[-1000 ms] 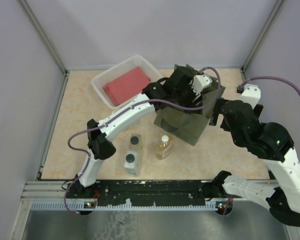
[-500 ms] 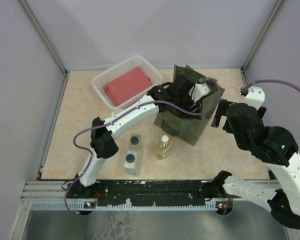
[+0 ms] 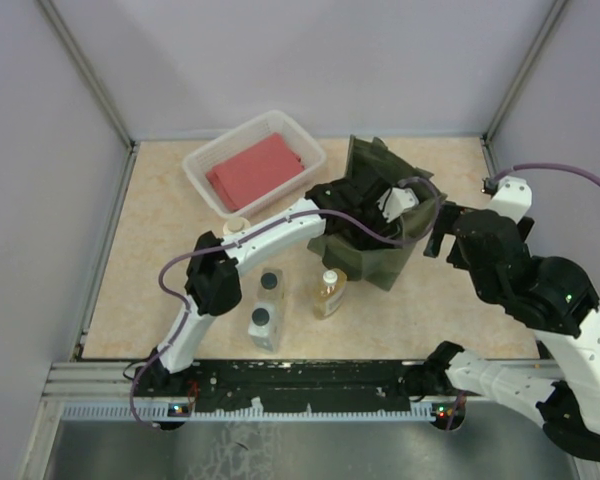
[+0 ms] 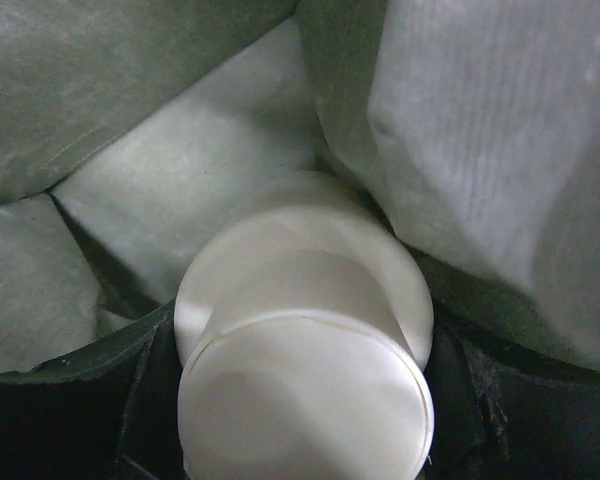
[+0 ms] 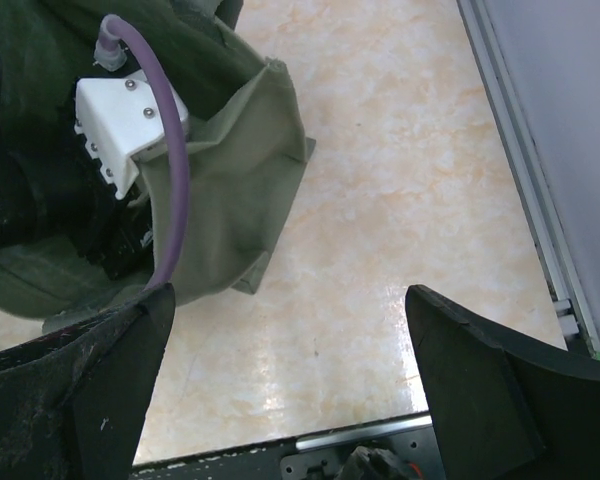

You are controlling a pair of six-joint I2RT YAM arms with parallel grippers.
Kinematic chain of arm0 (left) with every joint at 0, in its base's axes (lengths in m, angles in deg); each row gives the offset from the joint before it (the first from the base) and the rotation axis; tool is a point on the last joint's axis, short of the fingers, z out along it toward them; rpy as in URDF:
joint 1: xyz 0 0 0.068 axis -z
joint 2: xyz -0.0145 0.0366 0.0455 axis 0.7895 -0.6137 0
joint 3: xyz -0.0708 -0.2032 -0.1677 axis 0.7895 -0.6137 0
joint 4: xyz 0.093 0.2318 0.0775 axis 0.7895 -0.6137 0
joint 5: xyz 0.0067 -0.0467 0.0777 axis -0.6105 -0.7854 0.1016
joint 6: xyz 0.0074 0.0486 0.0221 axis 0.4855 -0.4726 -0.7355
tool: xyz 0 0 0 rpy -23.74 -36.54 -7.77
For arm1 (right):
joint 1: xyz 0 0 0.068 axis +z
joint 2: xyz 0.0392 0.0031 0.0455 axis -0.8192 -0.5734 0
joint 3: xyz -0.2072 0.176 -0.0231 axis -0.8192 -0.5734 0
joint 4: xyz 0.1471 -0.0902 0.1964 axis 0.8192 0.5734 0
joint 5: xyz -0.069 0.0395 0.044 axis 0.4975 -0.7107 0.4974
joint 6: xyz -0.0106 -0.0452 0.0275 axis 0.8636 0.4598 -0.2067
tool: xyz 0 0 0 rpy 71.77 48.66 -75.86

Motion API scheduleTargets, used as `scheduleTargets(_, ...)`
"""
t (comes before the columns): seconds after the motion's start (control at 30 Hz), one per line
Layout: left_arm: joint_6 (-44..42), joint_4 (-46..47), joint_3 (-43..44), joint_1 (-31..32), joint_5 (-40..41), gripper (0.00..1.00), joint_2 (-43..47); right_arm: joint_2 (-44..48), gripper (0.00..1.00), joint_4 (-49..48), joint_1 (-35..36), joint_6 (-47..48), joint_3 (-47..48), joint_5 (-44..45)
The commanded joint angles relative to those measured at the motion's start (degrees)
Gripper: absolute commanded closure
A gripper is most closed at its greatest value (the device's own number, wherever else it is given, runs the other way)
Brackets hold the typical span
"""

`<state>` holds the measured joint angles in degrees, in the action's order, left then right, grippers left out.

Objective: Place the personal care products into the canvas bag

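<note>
Left tool [image 4: 300, 405] down inside the canvas bag [image 3: 378, 262], clamped on a cream bottle [image 4: 305, 330], long axis pointing inward, probably near the bottom; right tool [image 5: 290, 385] gapes alongside.

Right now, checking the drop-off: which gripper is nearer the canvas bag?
Left. The left gripper is down inside the canvas bag, holding a cream bottle; the right gripper hangs open just outside the bag's right side.
</note>
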<state>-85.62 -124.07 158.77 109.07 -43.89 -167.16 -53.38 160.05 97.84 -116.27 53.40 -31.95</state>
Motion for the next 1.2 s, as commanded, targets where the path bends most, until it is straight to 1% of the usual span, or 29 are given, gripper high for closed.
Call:
scheduleTargets(0.0, -1.19, 1.13, -3.65, 0.88, -1.64, 1.0, 1.82, 0.63, 0.01, -0.7, -0.22, -1.47, -1.06, 0.61)
scheduleTargets(0.43, -0.59, -0.02, -5.03, 1.52, -4.33, 0.99, 0.08, 0.91, 0.01, -1.23, -0.16, -1.72, -2.39, 0.11)
scheduleTargets(0.47, -0.5, -0.01, -4.99, 1.52, -4.26, 0.94, 0.22, 0.9, 0.01, -1.23, -0.21, -1.61, -2.35, 0.04)
scheduleTargets(0.5, -0.48, 0.07, -4.96, 1.52, -4.05, 0.85, 0.38, 0.9, 0.01, -1.23, -0.19, -1.66, -2.37, 0.03)
scheduleTargets(0.57, -0.43, 0.12, -5.07, 1.52, -3.56, 0.64, 0.59, 0.9, 0.01, -1.31, -0.22, -1.58, -2.49, -0.05)
scheduleTargets(0.67, -0.02, 0.17, -5.22, 1.52, -2.36, 0.37, 1.29, 0.9, 0.01, -1.36, -0.19, -1.58, -2.56, -0.14)
scheduleTargets(0.73, 0.29, 0.41, -5.29, 1.54, -1.33, 0.25, 2.0, 0.9, 0.01, -1.4, -0.24, -1.57, -2.66, -0.28)
scheduleTargets(0.77, 0.3, 0.43, -5.25, 1.52, -1.0, 0.12, 2.35, 0.92, 0.01, -1.45, -0.21, -1.44, -2.73, -0.31)
scheduleTargets(0.8, 0.39, 0.37, -4.98, 1.5, -0.65, 0.02, 2.77, 0.9, 0.01, -1.48, -0.22, -1.38, -2.72, -0.32)
scheduleTargets(0.87, 0.5, 0.06, -4.31, 1.44, -0.15, 0.0, 3.71, 0.77, 0.01, -1.7, -0.2, -1.29, -2.55, -0.37)
scheduleTargets(1.17, 2.4, -0.09, 0.9, 1.05, 1.89, 0.0, 10.5, -1.05, 0.01, -5.19, -0.25, 1.33, -1.33, 1.14)
